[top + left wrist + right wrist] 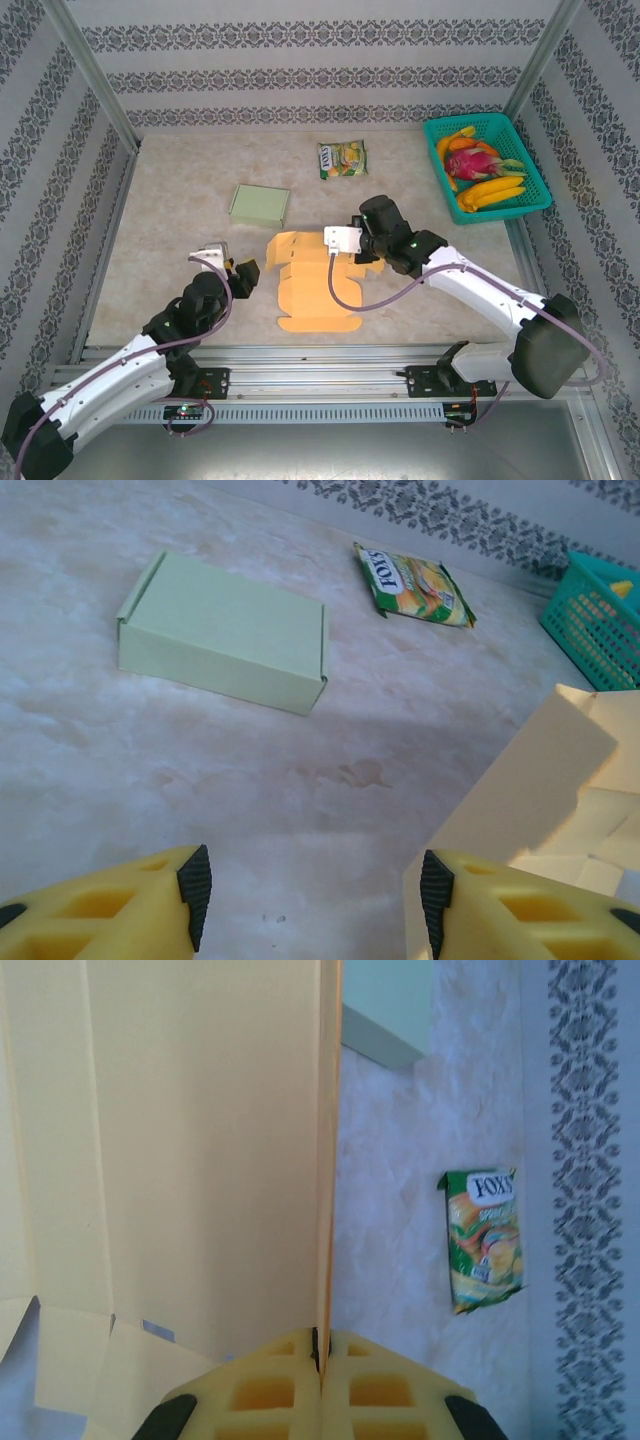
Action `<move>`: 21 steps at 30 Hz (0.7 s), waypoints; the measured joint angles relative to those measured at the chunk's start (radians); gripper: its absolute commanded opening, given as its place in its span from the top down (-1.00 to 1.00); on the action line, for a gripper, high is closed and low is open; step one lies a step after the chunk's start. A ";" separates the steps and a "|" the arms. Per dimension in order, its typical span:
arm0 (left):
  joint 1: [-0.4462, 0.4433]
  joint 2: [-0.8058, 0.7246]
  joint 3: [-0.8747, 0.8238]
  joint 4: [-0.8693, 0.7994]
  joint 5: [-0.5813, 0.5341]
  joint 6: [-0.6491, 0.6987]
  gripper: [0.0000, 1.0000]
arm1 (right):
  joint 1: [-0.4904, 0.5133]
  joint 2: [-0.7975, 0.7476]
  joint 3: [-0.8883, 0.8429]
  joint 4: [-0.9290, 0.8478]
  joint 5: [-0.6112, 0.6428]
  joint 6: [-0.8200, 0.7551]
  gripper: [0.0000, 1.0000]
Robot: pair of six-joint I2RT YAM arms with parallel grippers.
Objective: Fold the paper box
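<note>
At the left of the beige marbled tabletop (pixel 170 190), the left gripper (pixel 240 272) hangs well above the surface. In its wrist view the left gripper (pixel 312 888) has its yellow fingers well apart, black pads (pixel 194 880) facing each other across bare table with nothing between them. Its right finger sits just beside a raised flap of the flat, pale-orange die-cut cardboard sheet (pixel 530 780), and whether the two touch is hard to tell from this angle. Beyond the gripper lies a closed pale-green folded paper box (pixel 260 205), resting flat and apart from everything else. The cardboard sheet (pixel 310 290) lies unfolded near the middle of the table, between the two arms, its far right edge lifted off the surface. The right gripper (pixel 352 250) reaches in from the right, and in the wrist view the right gripper (pixel 322 1345) is pressed together on that thin edge, with the sheet (pixel 200 1160) standing up from the table. Further back, a green snack packet (pixel 342 159) lies flat near the far wall. At the far right corner sits a teal plastic basket (pixel 532 165) holding yellow and pink fruit.
</note>
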State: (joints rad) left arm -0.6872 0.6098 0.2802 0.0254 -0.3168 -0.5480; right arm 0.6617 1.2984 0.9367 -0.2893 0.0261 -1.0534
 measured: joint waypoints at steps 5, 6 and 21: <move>0.000 0.021 -0.020 0.082 0.101 0.071 -0.20 | 0.027 0.000 -0.008 0.037 0.018 -0.103 1.00; 0.002 0.032 -0.020 0.098 0.120 0.079 -0.19 | 0.029 -0.001 -0.014 0.049 0.020 -0.124 1.00; 0.002 0.133 -0.030 0.241 0.299 0.157 -0.07 | 0.014 -0.051 -0.249 0.345 -0.008 -0.287 1.00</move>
State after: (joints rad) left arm -0.6853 0.7425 0.2504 0.2665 -0.0181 -0.3912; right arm 0.6762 1.2476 0.6880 0.0559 0.0177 -1.3403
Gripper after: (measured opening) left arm 0.550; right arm 0.038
